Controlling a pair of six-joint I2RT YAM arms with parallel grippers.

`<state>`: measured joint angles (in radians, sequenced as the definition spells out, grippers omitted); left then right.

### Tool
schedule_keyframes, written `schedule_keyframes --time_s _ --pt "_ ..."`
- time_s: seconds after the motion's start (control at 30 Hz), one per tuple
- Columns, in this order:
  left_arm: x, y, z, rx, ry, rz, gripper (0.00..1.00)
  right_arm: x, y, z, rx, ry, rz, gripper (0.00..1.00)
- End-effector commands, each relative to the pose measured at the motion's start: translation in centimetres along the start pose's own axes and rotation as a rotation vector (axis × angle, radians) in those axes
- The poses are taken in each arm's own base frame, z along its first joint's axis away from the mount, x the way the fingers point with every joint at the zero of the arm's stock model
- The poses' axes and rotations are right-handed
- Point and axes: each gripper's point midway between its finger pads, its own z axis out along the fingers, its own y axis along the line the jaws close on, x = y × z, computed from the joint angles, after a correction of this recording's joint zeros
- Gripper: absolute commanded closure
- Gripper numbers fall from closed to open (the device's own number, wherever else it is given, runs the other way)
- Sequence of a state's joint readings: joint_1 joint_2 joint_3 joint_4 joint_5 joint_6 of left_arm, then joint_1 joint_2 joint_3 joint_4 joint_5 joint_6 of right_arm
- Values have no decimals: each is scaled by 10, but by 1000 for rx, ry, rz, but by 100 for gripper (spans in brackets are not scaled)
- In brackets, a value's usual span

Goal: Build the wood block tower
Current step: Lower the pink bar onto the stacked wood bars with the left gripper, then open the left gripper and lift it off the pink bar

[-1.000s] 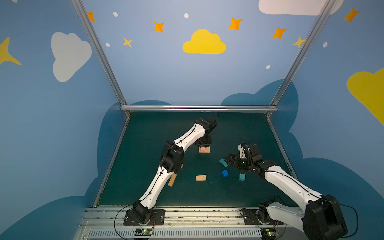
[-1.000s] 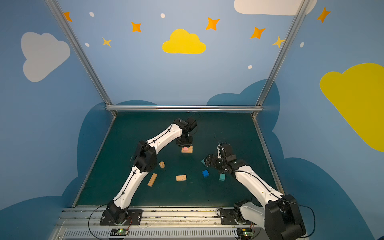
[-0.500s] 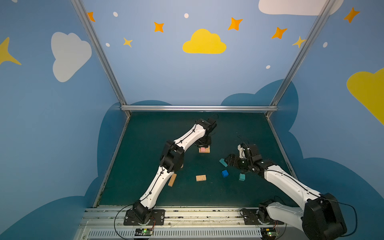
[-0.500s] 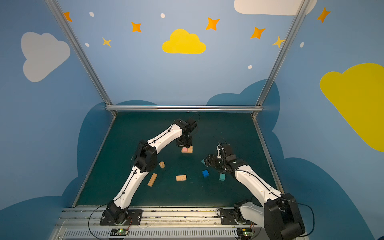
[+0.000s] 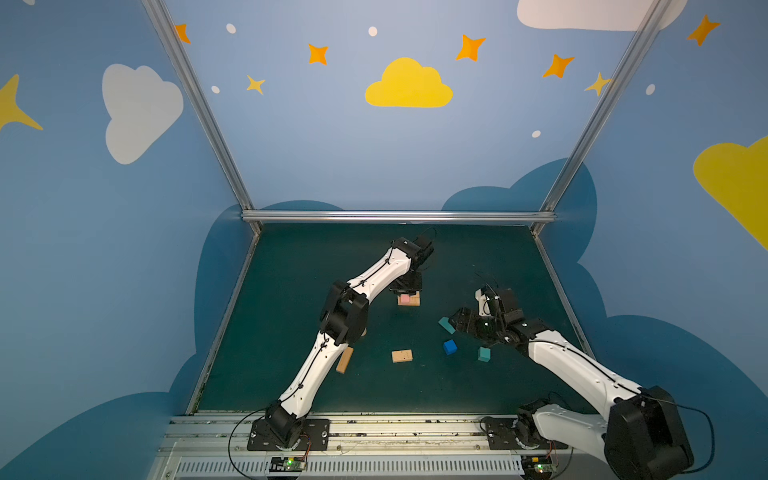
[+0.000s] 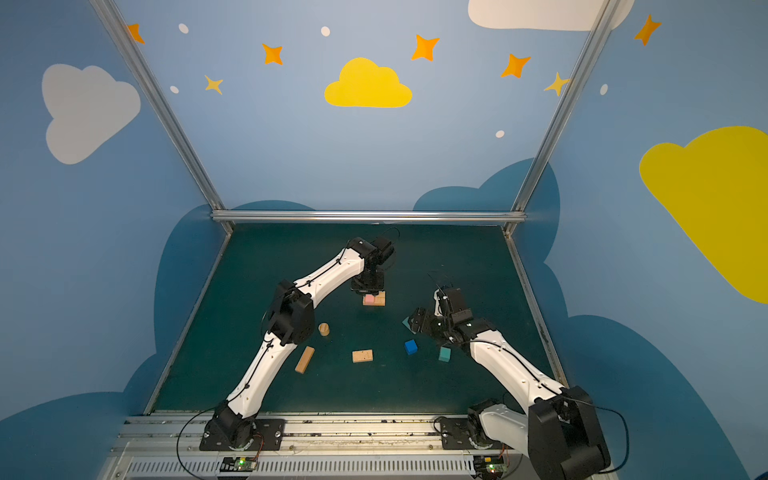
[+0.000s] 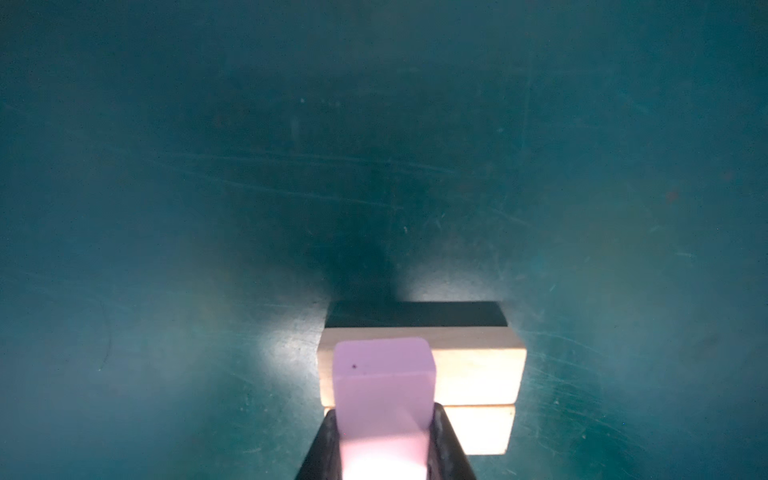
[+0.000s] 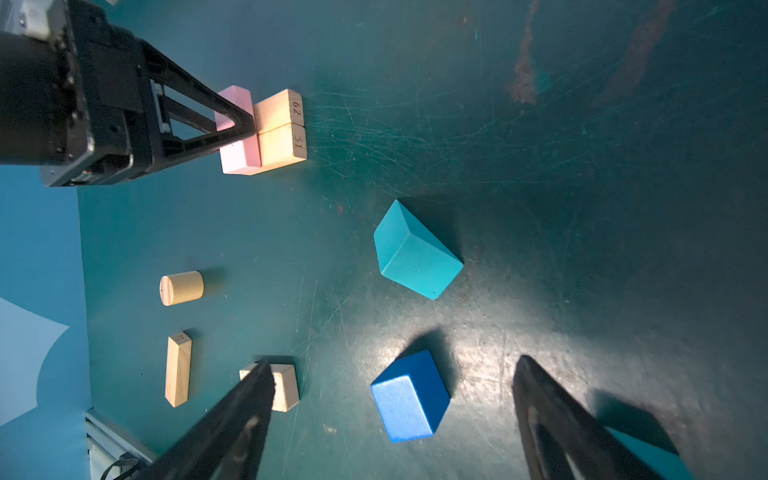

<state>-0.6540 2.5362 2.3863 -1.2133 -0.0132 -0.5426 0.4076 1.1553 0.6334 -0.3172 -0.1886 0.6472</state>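
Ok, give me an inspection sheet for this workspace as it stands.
Surface: green mat, scratched and scuffed.
Job's things: pink bar across two tan bars; loose tan cylinder, tan bar, tan block, blue cube, teal cube, teal house piece.
Clutter: nothing seen.
Pincers: left pincer shut on pink bar; right pincer open, holding nothing.
Cables: black loops at both arm bases.
Surroundings: blue walls, painted clouds, stars; metal frame.

In a top view the L arm [image 5: 344,312] hid nearly all of the cylinder [image 8: 181,287]. R pincer [image 8: 395,365] covered part of a tan block [image 8: 286,386] & most of the teal cube [image 8: 665,459], which was also cut by the frame corner. Pink bar [image 7: 384,374]: near end washed out & cropped, as were the L pincer [image 7: 386,413] fingers.
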Motion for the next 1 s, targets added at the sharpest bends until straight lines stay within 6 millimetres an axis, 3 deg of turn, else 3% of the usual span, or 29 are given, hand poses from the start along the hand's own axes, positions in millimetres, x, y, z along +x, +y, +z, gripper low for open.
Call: schedule_keyframes --time_s 0.0,0.3,0.57,0.77,0.97 --pt "2 6 4 -26 14 -14 85 4 -4 0 4 5 4 12" --pt "0 7 4 -29 8 -14 76 5 -4 0 4 5 5 12" --pt "0 6 3 -31 5 -12 62 5 -5 0 5 5 8 12" --pt "-1 6 3 -28 4 -12 58 5 -6 0 9 6 8 12" --pt "-2 7 -8 -30 -12 -11 51 4 -3 -2 6 5 6 12"
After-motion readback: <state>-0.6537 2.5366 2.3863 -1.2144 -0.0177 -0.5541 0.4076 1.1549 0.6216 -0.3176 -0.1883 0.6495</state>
